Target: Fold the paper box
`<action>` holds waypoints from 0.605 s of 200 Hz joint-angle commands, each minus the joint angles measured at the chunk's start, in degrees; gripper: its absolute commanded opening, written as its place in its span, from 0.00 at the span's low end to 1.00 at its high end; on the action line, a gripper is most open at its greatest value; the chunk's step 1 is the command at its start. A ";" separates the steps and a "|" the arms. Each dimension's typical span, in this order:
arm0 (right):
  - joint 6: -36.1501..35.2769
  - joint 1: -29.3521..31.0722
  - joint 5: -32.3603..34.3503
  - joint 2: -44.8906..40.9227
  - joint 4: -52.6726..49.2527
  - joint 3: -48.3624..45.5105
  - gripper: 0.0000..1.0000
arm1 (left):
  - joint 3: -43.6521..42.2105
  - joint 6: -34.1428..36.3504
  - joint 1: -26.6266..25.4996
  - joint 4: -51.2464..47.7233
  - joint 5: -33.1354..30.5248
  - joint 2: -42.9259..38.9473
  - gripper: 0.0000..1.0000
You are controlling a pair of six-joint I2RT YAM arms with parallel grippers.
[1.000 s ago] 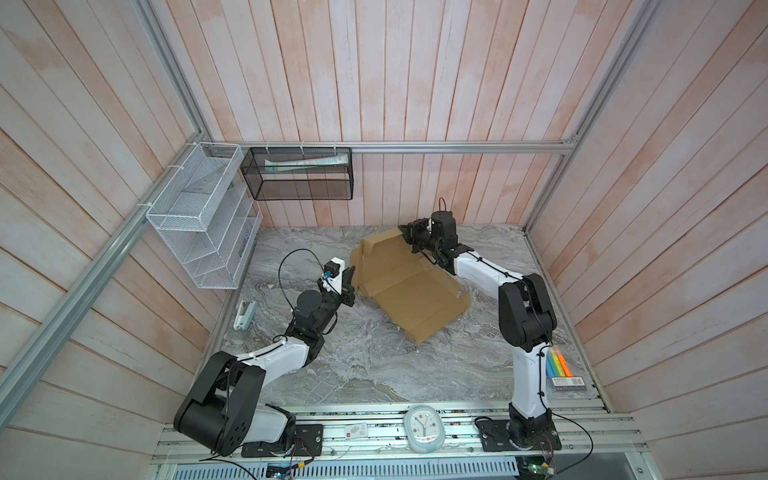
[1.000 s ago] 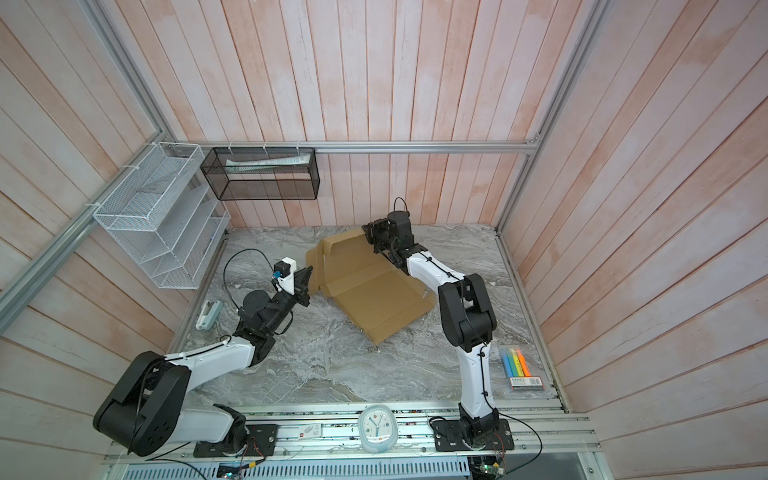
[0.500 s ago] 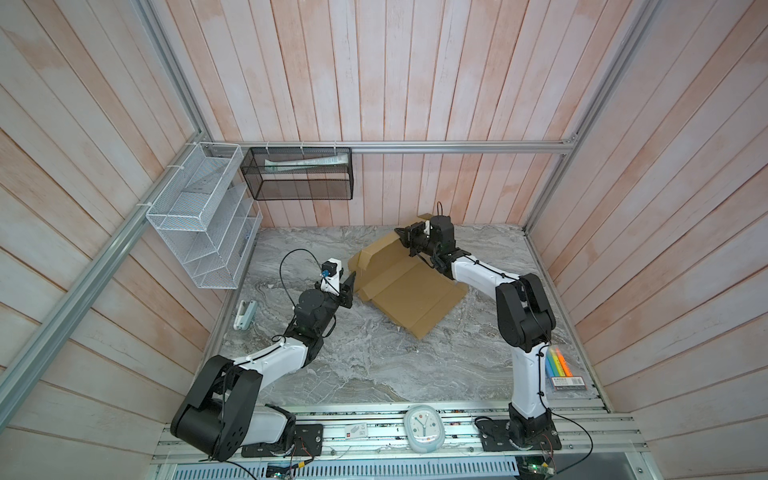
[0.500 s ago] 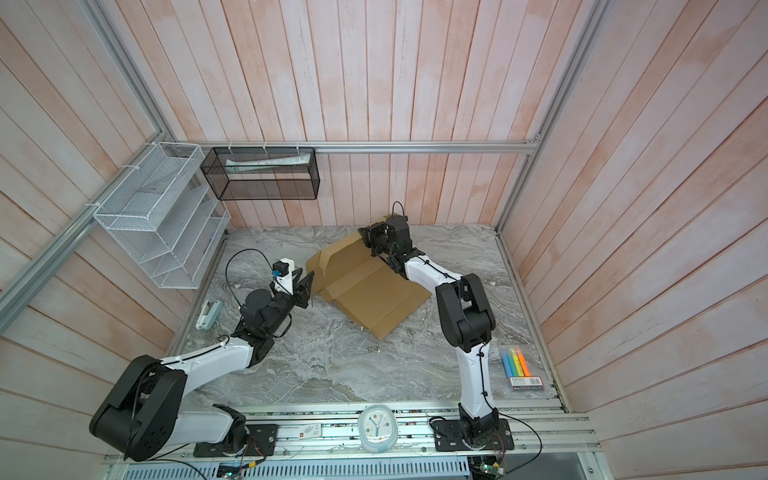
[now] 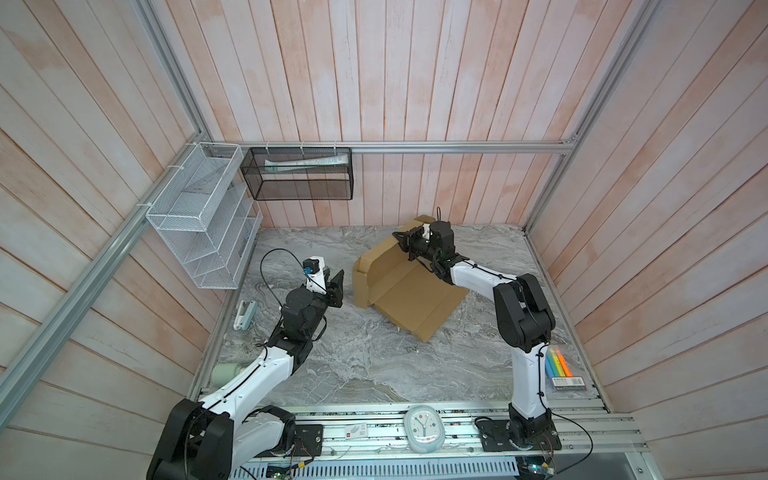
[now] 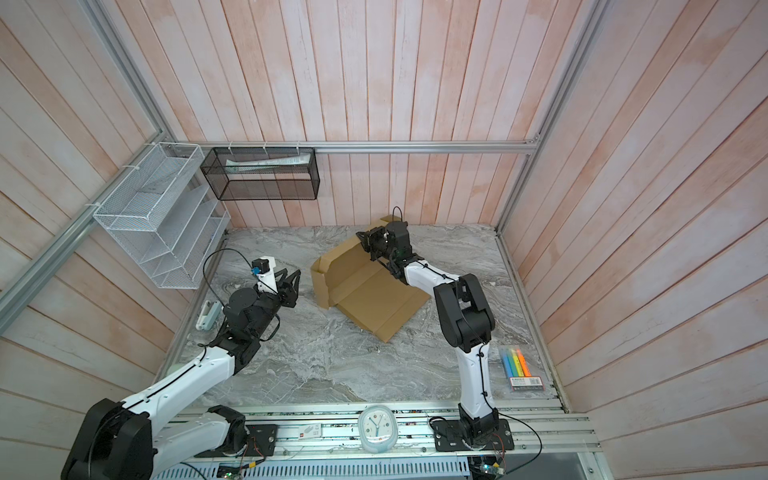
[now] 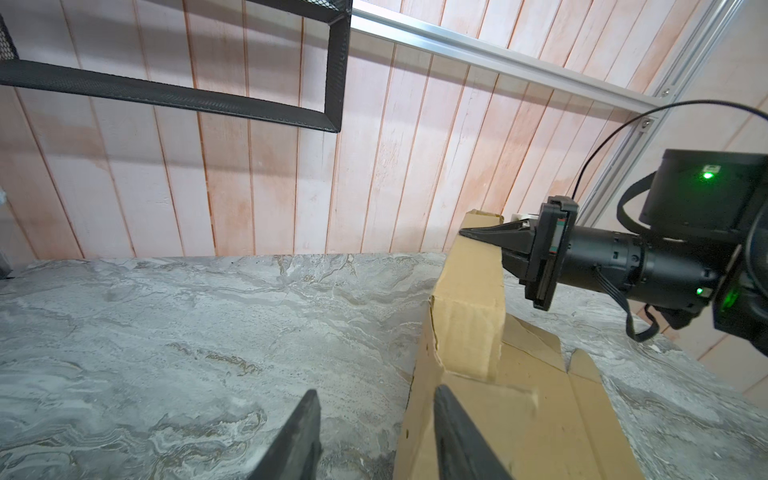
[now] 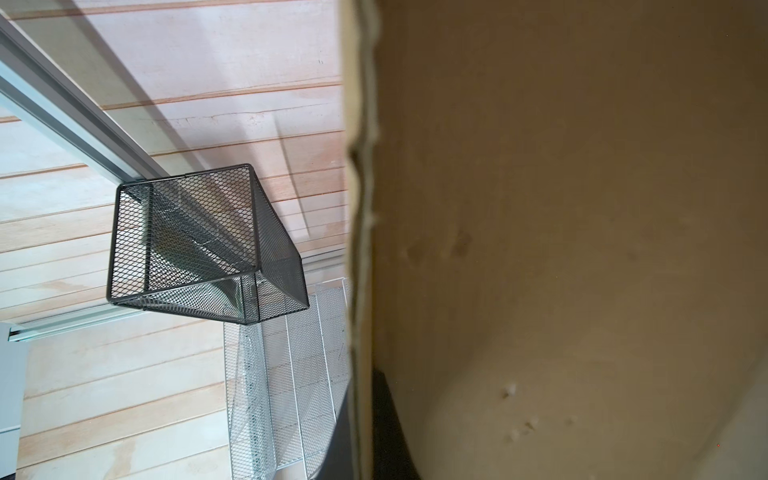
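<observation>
The paper box (image 5: 411,293) (image 6: 374,301) is plain brown cardboard at the back middle of the marble table, with its left wall and back flap raised. My right gripper (image 5: 402,242) (image 6: 365,242) is shut on the top edge of the back flap, which the left wrist view also shows under the right gripper (image 7: 471,235). In the right wrist view the paper box (image 8: 561,249) fills the right half of the frame and its edge runs between the fingers (image 8: 386,415). My left gripper (image 5: 335,277) (image 6: 290,275) (image 7: 376,395) is open and empty, just left of the paper box's (image 7: 519,411) left wall.
A black mesh basket (image 5: 299,174) hangs on the back wall and a white wire rack (image 5: 203,216) on the left wall. A white stapler (image 5: 245,313) lies at the table's left edge. A highlighter pack (image 5: 565,368) lies front right. A clock (image 5: 424,428) sits on the front rail.
My left gripper has opened beside the box's left wall. The right gripper has barely moved, and the box has stayed in about the same place with its walls standing higher.
</observation>
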 commanded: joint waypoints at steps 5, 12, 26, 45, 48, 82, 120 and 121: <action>0.39 0.27 -1.89 1.40 2.75 -0.60 0.00 | -1.00 -2.05 1.54 -6.83 0.20 -2.64 0.46; 0.35 0.26 -1.99 1.46 2.79 -0.56 0.00 | -1.40 -2.36 1.87 -7.51 0.47 -3.27 0.47; 0.35 0.15 -2.28 1.57 2.84 -0.58 0.00 | -1.77 -2.78 2.56 -9.04 0.87 -4.32 0.48; 0.35 0.00 -2.62 1.80 2.92 -0.36 0.00 | -1.76 -2.92 3.45 -11.48 1.90 -4.92 0.50; 0.35 0.00 -2.62 1.82 2.93 -0.35 0.00 | -1.81 -2.86 3.57 -11.79 2.12 -5.00 0.51; 0.53 0.06 -3.06 1.91 3.19 -0.36 0.00 | -0.23 -1.51 4.21 -14.23 6.29 -2.61 0.51; 0.17 0.04 -3.34 1.41 3.12 -0.88 0.00 | 2.11 0.08 4.23 -13.84 12.18 2.52 0.51; 0.13 0.06 -3.35 1.38 3.11 -0.88 0.00 | 2.11 0.09 4.22 -13.75 12.29 2.62 0.51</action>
